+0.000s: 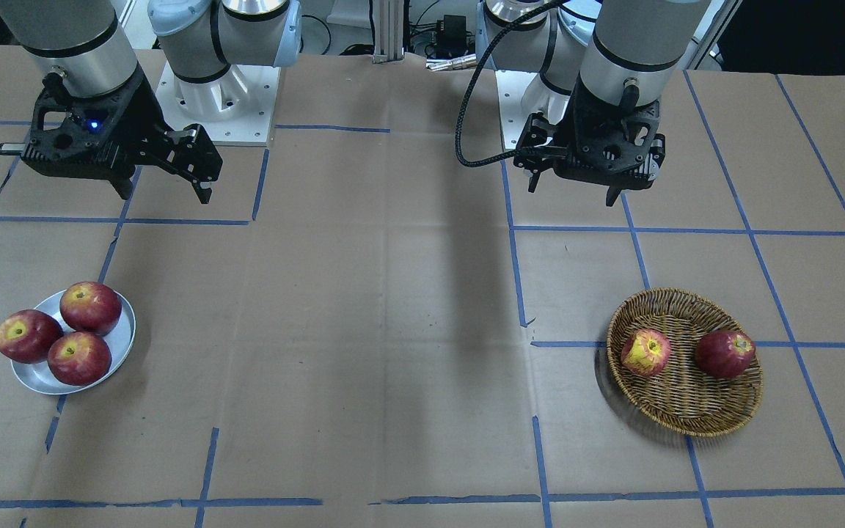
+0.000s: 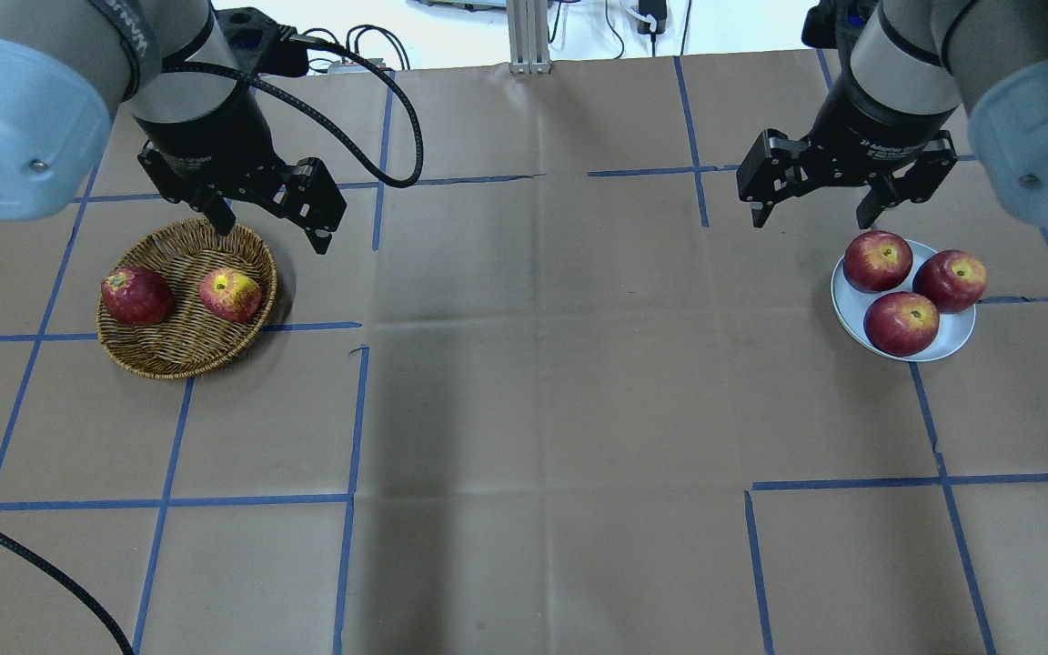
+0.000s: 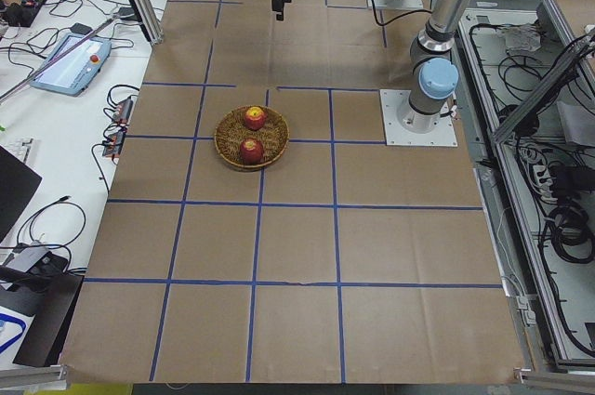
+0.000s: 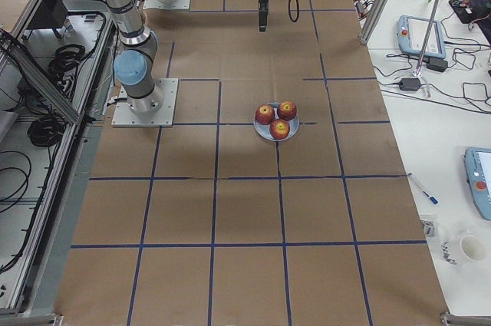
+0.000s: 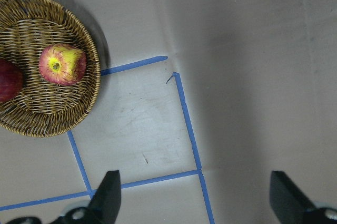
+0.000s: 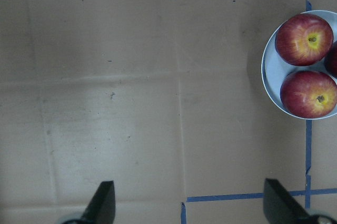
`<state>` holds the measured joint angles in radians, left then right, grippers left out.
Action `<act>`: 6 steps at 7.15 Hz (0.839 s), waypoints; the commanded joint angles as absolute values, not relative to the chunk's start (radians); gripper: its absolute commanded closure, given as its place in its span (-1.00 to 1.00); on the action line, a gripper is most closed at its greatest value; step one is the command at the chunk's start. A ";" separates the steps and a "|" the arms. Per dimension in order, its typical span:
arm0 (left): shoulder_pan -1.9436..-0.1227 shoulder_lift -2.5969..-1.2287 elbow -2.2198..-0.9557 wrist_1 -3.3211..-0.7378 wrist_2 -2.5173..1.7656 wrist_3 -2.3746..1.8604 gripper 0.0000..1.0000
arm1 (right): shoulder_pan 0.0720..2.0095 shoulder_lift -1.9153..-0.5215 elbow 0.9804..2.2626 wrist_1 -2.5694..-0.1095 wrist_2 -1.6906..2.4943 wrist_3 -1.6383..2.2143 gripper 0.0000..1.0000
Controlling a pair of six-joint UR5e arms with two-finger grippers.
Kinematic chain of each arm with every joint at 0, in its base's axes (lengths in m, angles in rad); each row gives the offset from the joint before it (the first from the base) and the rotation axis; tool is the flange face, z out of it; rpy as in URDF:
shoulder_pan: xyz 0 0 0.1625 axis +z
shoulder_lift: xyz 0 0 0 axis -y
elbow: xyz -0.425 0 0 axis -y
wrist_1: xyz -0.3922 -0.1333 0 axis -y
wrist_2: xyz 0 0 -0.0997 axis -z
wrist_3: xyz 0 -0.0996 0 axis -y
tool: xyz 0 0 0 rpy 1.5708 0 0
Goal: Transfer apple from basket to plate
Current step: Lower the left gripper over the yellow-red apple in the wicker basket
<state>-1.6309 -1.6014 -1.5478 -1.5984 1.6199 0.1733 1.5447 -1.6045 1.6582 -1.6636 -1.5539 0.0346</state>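
Note:
The apple (image 2: 230, 295), red with a large yellow patch, lies in the wicker basket (image 2: 187, 368) on the right side of its floor; it also shows in the left wrist view (image 5: 62, 64) and the front view (image 1: 645, 352). My left gripper (image 2: 272, 236) is open and empty, above the table just beyond the basket's far right rim. The silver plate (image 2: 947, 341) holds three deep red apples. My right gripper (image 2: 811, 221) is open and empty, above the table to the left of the plate.
A uniformly dark red apple (image 2: 136, 296) lies in the basket's left side. The three apples (image 2: 901, 323) nearly fill the plate. The table is brown paper with blue tape lines (image 2: 356, 409). A black cable (image 2: 397, 118) loops off the left wrist.

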 commanded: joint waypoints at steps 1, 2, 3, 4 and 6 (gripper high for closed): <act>-1.631 -1.600 -1.548 -1.598 1.621 0.173 -0.98 | 1.545 -1.606 1.658 -1.663 -1.555 0.034 -1.00; -1.631 -1.601 -1.548 -1.598 1.621 0.173 -0.98 | 1.545 -1.609 1.658 -1.663 -1.554 0.035 -1.00; -1.631 -1.600 -1.548 -1.600 1.623 0.173 -0.98 | 1.545 -1.606 1.658 -1.663 -1.554 0.035 -1.00; -1.629 -1.600 -1.548 -1.603 1.624 0.173 -0.98 | 1.545 -1.611 1.658 -1.663 -1.554 0.035 -1.00; -1.617 -1.603 -1.551 -1.605 1.628 0.189 -0.98 | 1.545 -1.608 1.658 -1.663 -1.554 0.035 -1.00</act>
<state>-1.6260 -1.6014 -1.5493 -1.6030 1.6250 0.1772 1.5447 -1.6075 1.6582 -1.6628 -1.5539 0.0353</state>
